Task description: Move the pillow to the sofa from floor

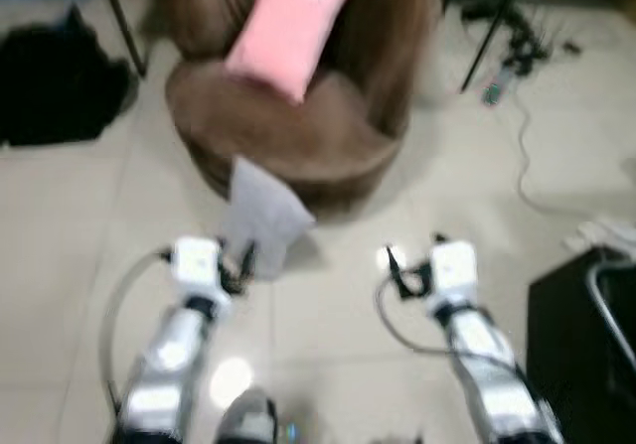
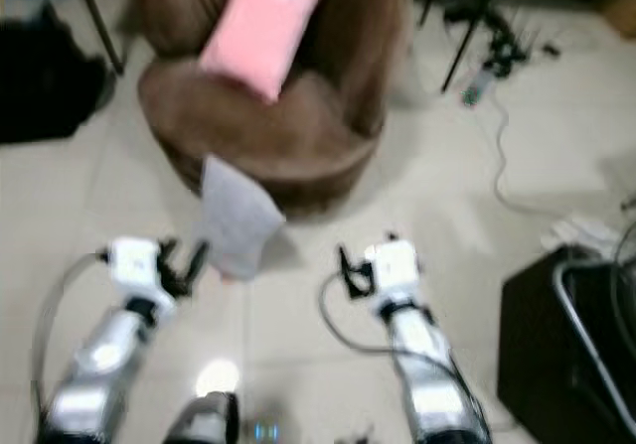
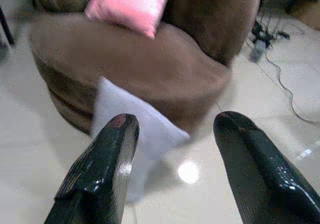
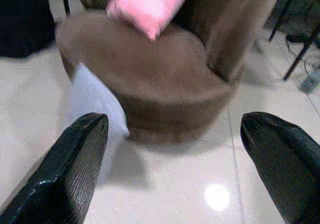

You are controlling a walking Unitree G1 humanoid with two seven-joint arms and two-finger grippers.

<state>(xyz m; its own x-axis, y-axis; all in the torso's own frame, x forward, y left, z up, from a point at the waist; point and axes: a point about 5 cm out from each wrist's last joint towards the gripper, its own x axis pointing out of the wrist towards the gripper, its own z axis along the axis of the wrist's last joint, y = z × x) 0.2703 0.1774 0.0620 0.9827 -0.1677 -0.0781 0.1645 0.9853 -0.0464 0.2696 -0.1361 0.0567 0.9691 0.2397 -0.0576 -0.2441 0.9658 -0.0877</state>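
A white pillow [image 1: 260, 214] stands on the floor, leaning against the front of a round brown sofa chair [image 1: 298, 131]. A pink pillow [image 1: 290, 29] lies on the chair's seat and back. My left gripper [image 1: 238, 261] is open, high over the tiles, well short of the white pillow [image 3: 125, 129], its fingers [image 3: 102, 174] pointing at it. My right gripper [image 1: 412, 257] is open too, to the right of the pillow and short of the chair [image 4: 165, 78]. The white pillow [image 4: 92, 101] appears past its left finger [image 4: 65, 176].
A black bag [image 1: 55, 81] lies on the floor at the left. Stand legs, a power strip and cables [image 1: 512, 67] spread at the right. A black box [image 1: 581, 345] stands near right. Pale tiles [image 1: 328, 335] lie open between my arms.
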